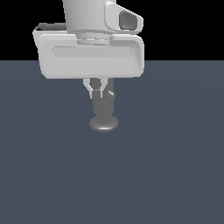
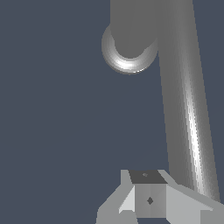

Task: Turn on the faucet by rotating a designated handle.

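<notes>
The faucet [image 1: 103, 109] is a glossy grey upright cylinder on a round disc base [image 1: 104, 124] on the dark floor. Its handle [image 1: 111, 93] shows in the exterior view only as a small rounded end near the cylinder's top, on the exterior view's right. In the wrist view the handle [image 2: 186, 100] is a long grey rod running from the faucet [image 2: 131, 26] to beside my fingers. My gripper [image 1: 99, 94] hangs in front of the faucet's top with its fingers apart and nothing between them. In the wrist view my gripper [image 2: 148, 199] sits right next to the rod's far end.
A flat dark blue-grey floor [image 1: 175, 175] spreads all around the faucet. My white hand [image 1: 92, 57] covers the faucet's top in the exterior view. No other objects are in view.
</notes>
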`<control>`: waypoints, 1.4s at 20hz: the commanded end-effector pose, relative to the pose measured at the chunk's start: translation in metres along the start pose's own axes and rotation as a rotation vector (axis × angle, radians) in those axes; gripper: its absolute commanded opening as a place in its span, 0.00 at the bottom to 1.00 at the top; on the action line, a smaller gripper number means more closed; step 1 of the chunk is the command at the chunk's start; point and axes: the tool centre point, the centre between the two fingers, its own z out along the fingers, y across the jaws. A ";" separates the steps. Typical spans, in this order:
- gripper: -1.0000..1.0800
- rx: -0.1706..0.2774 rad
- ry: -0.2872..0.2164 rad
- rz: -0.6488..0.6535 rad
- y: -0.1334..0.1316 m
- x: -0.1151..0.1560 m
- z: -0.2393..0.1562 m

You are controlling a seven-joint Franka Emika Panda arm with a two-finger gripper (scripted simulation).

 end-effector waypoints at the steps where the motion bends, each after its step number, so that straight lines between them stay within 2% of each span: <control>1: 0.00 0.000 0.002 0.018 0.022 0.004 0.002; 23: 0.00 0.000 0.001 0.018 0.133 0.022 0.002; 24: 0.00 0.000 0.001 0.018 0.133 0.022 0.002; 25: 0.00 -0.008 0.034 -0.024 0.111 0.035 -0.012; 28: 0.00 -0.008 0.032 -0.022 0.118 0.043 -0.011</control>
